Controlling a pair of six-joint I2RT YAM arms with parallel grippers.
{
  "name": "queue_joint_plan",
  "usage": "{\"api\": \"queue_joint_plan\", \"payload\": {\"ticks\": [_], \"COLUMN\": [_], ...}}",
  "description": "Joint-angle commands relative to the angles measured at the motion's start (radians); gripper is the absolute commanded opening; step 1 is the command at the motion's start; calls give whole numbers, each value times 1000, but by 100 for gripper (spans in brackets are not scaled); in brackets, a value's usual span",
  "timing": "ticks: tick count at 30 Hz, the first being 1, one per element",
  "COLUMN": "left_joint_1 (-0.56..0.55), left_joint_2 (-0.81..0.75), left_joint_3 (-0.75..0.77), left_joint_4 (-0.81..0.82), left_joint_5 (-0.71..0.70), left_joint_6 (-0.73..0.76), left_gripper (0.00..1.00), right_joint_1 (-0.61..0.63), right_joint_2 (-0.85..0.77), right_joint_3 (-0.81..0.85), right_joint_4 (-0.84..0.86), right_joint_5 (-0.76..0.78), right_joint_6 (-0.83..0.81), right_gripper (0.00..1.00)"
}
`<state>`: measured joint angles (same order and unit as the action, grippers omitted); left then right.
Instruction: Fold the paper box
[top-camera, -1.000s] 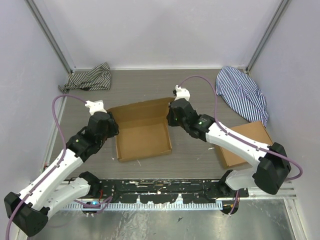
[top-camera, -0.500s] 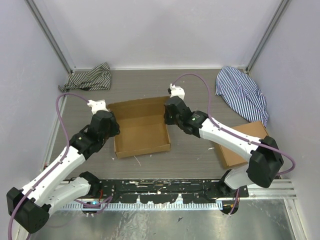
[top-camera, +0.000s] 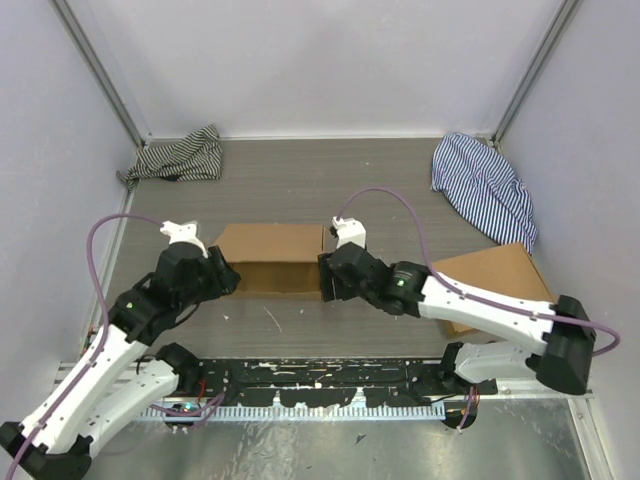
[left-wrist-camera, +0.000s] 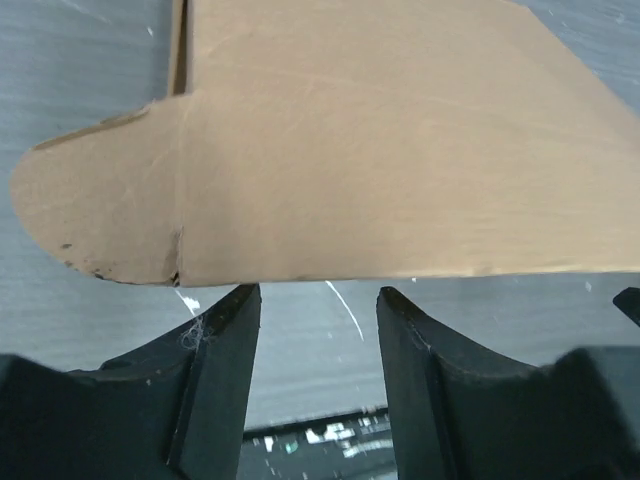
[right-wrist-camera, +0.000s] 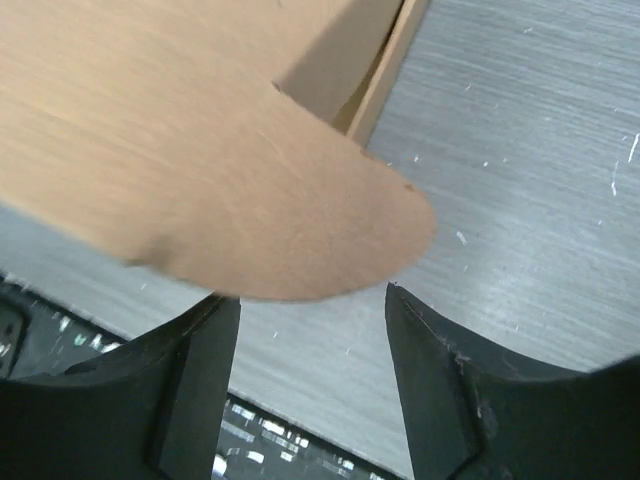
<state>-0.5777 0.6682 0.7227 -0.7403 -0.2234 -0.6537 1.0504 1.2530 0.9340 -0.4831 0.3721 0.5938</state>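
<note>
The paper box (top-camera: 268, 245) lies between my two arms, its big brown panel leaning over the shadowed tray. My left gripper (top-camera: 229, 281) is at the box's left end and my right gripper (top-camera: 326, 283) at its right end. In the left wrist view the panel and its rounded tab (left-wrist-camera: 95, 215) sit just past the fingertips; the left gripper (left-wrist-camera: 318, 300) is open with only tabletop between the fingers. In the right wrist view a rounded tab (right-wrist-camera: 330, 235) hangs above the right gripper (right-wrist-camera: 312, 298), which is open and holds nothing.
A second brown cardboard box (top-camera: 495, 278) sits at the right under my right arm. Striped cloths lie at the back left (top-camera: 178, 156) and the back right (top-camera: 485, 185). The metal rail (top-camera: 330, 385) runs along the near edge.
The box's panel has swung over the tray. My right gripper went from shut to open, letting go of the cardboard. My left gripper widened.
</note>
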Motion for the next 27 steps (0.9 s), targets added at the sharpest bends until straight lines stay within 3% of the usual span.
{"api": "queue_joint_plan", "payload": {"ticks": [1, 6, 11, 17, 21, 27], "left_joint_1": [-5, -5, -4, -4, 22, 67], "left_joint_2": [-85, -202, -232, 114, 326, 468], "left_joint_3": [65, 117, 104, 118, 124, 49], "left_joint_4": [-181, -199, -122, -6, 59, 167], "left_joint_5": [149, 208, 96, -3, -55, 18], "left_joint_6": [-70, -140, -106, 15, 59, 55], "left_gripper": [57, 55, 53, 50, 47, 47], "right_joint_1": [37, 60, 59, -9, -71, -100], "right_joint_2": [-146, -270, -284, 26, 174, 344], "right_joint_3": [-3, 36, 91, 192, 194, 188], "right_joint_4": [-75, -124, -121, -46, 57, 107], "right_joint_5": [-88, -189, -56, -88, -163, -216], "right_joint_6": [17, -19, -40, -134, -156, -143], "right_gripper": [66, 63, 59, 25, 20, 15]}}
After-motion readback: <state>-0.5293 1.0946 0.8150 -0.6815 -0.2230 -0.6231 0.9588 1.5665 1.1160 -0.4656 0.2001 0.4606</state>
